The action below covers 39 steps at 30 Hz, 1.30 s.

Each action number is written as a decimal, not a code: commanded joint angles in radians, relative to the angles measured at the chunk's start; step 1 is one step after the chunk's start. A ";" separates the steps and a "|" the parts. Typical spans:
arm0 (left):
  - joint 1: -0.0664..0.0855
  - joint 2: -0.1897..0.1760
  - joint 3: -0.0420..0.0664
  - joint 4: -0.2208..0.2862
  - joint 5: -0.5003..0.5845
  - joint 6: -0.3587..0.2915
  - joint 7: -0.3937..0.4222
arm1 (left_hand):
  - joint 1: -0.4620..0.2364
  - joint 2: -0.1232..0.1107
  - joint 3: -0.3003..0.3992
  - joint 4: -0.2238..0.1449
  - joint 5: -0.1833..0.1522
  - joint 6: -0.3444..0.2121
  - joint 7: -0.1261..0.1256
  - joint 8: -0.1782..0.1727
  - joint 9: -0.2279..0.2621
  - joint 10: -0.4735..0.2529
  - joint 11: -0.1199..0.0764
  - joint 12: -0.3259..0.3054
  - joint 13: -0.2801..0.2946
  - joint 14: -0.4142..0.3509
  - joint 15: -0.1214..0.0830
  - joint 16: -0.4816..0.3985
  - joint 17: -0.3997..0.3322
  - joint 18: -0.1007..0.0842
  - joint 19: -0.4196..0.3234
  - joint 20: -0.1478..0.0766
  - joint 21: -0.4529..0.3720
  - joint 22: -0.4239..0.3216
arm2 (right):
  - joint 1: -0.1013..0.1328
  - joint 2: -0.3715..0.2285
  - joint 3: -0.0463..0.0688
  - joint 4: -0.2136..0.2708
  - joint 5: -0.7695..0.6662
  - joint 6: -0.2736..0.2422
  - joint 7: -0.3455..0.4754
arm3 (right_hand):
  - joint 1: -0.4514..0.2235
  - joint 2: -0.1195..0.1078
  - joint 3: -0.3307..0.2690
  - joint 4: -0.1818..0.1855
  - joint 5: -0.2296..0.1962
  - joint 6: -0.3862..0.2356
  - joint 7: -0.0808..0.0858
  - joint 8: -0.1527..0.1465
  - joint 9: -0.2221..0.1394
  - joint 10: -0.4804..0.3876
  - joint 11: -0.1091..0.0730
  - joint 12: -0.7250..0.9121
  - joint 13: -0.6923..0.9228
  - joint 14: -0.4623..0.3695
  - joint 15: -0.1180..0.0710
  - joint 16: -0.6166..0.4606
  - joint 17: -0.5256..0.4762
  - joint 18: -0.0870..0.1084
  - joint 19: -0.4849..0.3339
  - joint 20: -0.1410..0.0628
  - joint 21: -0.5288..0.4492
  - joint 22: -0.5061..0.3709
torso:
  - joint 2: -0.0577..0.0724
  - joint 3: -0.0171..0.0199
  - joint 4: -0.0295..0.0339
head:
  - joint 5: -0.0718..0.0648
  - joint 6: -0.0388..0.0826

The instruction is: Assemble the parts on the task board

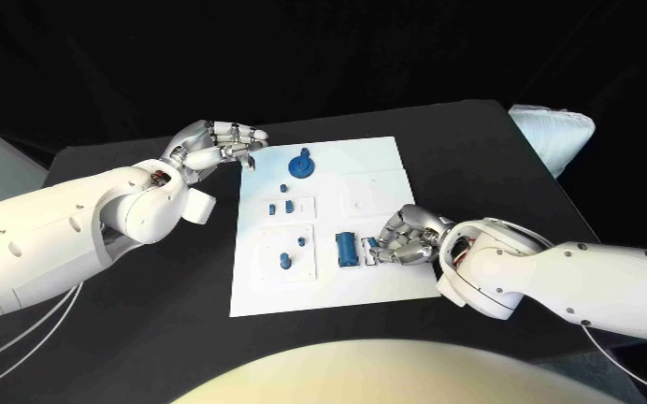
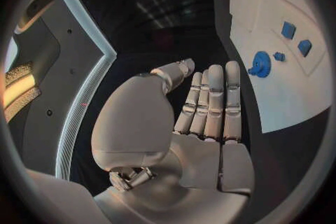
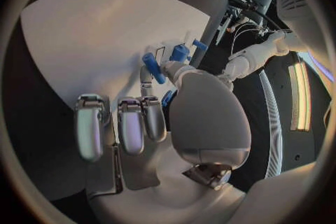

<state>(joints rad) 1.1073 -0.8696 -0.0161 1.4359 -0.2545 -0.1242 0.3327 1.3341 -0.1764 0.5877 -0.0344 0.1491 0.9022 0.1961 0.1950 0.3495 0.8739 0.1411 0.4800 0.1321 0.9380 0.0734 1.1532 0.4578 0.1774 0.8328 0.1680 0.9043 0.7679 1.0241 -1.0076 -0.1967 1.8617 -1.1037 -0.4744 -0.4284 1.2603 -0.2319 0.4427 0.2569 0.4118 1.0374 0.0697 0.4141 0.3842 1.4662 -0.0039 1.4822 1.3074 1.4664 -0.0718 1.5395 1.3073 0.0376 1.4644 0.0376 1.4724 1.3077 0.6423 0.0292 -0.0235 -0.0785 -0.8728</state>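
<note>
Black tabletop carries the flat white rectangular task board (image 1: 362, 165); left of it, the left hand (image 1: 216, 147) hovers empty, fingers slightly curled and together. At the board's right edge the right hand (image 1: 409, 236) appears to pinch a small blue plastic part (image 3: 153, 66). Seating it likely needs slow, square alignment.

One white task board (image 1: 337, 292) lay on one black table (image 1: 162, 329). Several blue parts showed on the board: one round gear-like part (image 1: 302, 165), one tiny part (image 1: 284, 187), two small parts side by side (image 1: 280, 208), two parts (image 1: 284, 259) lower down, and one long ribbed part (image 1: 347, 249). Two robot hands were in view, one left robot hand (image 1: 216, 148) and one right robot hand (image 1: 409, 236).
</note>
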 commanded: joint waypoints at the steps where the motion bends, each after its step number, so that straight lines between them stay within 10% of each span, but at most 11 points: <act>1: 0.000 0.002 0.001 0.002 0.005 0.014 0.004 | -0.002 0.008 -0.003 0.004 0.004 -0.004 0.000 0.005 -0.001 -0.006 0.001 -0.002 -0.001 -0.005 -0.001 -0.001 -0.002 0.006 0.005 0.001 -0.004 -0.002 | -0.001 0.005 0.000 0.002 -0.002 0.011 -0.011 | -0.013 0.001 -0.004 0.003 -0.008 -0.005 0.002 0.002 0.001 0.063 -0.001 -0.003 0.214 0.090 0.001 0.003 0.201 -0.017 0.077 -0.002 -0.002 0.218 | 0.000 0.0002 0.0000 | -0.001 0.000; 19: 0.000 0.001 0.001 0.002 0.005 0.016 0.001 | -0.002 0.009 -0.003 0.007 0.004 -0.004 0.000 0.006 -0.002 -0.007 0.002 -0.001 -0.002 -0.006 0.000 -0.001 -0.003 0.006 0.006 0.001 -0.007 -0.004 | -0.002 0.017 0.000 -0.005 -0.014 0.022 -0.019 | -0.059 0.004 -0.022 0.024 -0.024 -0.003 0.002 0.003 0.002 0.065 0.000 0.001 0.216 0.091 0.002 0.005 0.206 -0.018 0.079 -0.002 0.004 0.222 | 0.000 -0.0006 0.0006 | 0.002 0.000; 28: 0.000 0.002 0.001 0.001 0.005 0.018 0.000 | -0.004 0.010 -0.003 0.009 0.004 -0.004 0.000 0.007 -0.002 -0.008 0.002 -0.001 -0.003 -0.006 0.000 0.000 -0.003 0.006 0.007 0.001 -0.008 -0.004 | -0.002 0.021 0.000 -0.003 -0.015 0.011 -0.011 | -0.136 0.024 -0.056 0.034 -0.111 0.001 0.003 0.001 -0.001 0.067 0.001 0.006 0.219 0.093 0.003 0.007 0.211 -0.019 0.081 -0.001 0.008 0.224 | -0.001 -0.0005 0.0001 | 0.004 0.000; 39: 0.000 0.002 0.001 0.001 0.005 0.018 0.000 | -0.007 0.012 -0.004 0.012 0.005 -0.004 0.000 0.007 -0.002 -0.008 0.002 0.000 -0.003 -0.006 0.000 0.000 -0.003 0.006 0.007 0.002 -0.009 -0.005 | -0.002 0.022 0.000 -0.001 -0.014 0.005 -0.003 | -0.163 0.044 -0.071 0.032 -0.044 0.005 0.000 0.003 -0.001 0.070 -0.002 0.012 0.222 0.094 0.002 0.011 0.219 -0.020 0.082 -0.002 0.012 0.227 | 0.000 -0.0006 -0.0002 | 0.004 0.000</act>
<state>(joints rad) 1.1073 -0.8694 -0.0162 1.4346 -0.2545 -0.1218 0.3279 1.3300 -0.1724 0.5851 -0.0260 0.1491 0.9022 0.1960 0.1950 0.3488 0.8703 0.1448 0.4799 0.1299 0.9380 0.0734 1.1532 0.4556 0.1774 0.8328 0.1680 0.9006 0.7633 1.0233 -0.9885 -0.1966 1.8557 -1.1085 -0.4759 -0.4500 1.1001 -0.1921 0.3765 0.2871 0.3640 1.0380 0.0696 0.4180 0.3828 1.4662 -0.0039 1.4902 1.3079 1.4664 -0.0717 1.5448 1.3080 0.0376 1.4644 0.0377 1.4813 1.3081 0.6417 0.0287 -0.0240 -0.0738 -0.8728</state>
